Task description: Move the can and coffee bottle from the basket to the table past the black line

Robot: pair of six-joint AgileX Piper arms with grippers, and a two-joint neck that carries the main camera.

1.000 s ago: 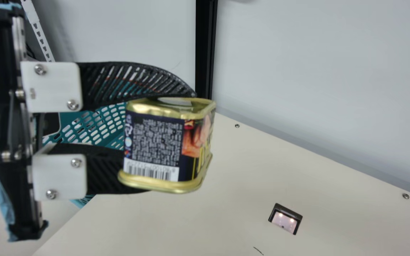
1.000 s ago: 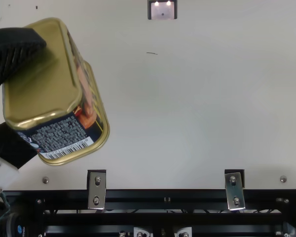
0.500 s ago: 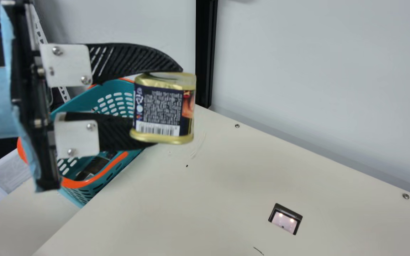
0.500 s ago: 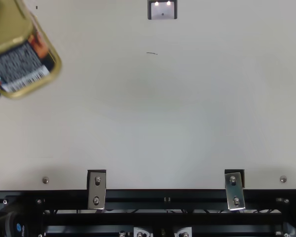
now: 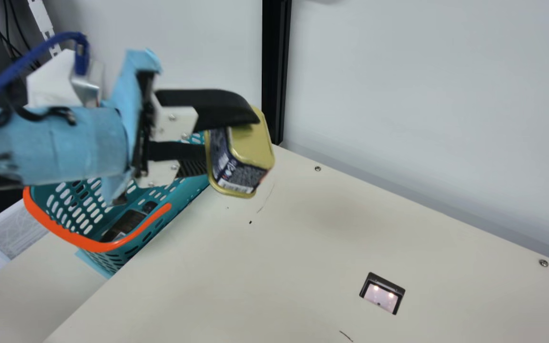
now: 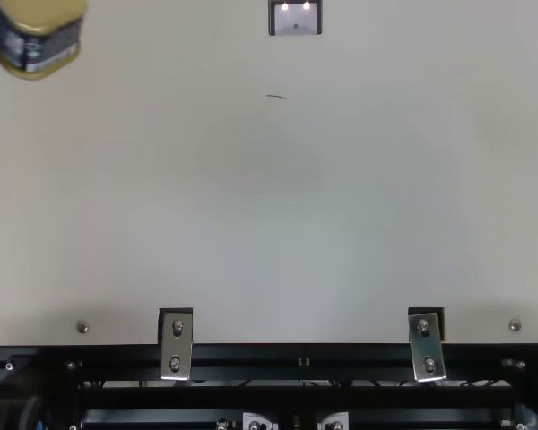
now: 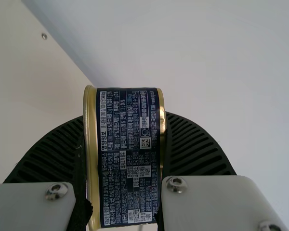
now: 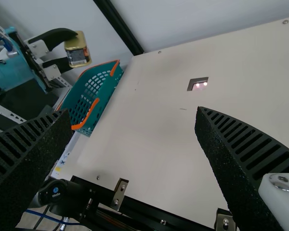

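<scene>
basket at left, dark item inside — coffee bottle or not, i cannot tell; left gripper clamped on the can, tilted and aloft near the basket; i judge this the can's carry; next i need it past the black line, levelled and lowered to the table; right gripper spread, holding nothing; left wrist view settles the pinch — ribbed fingers against both gold ends; the top view cuts that contact off.

Basket at left edge of table
</scene>
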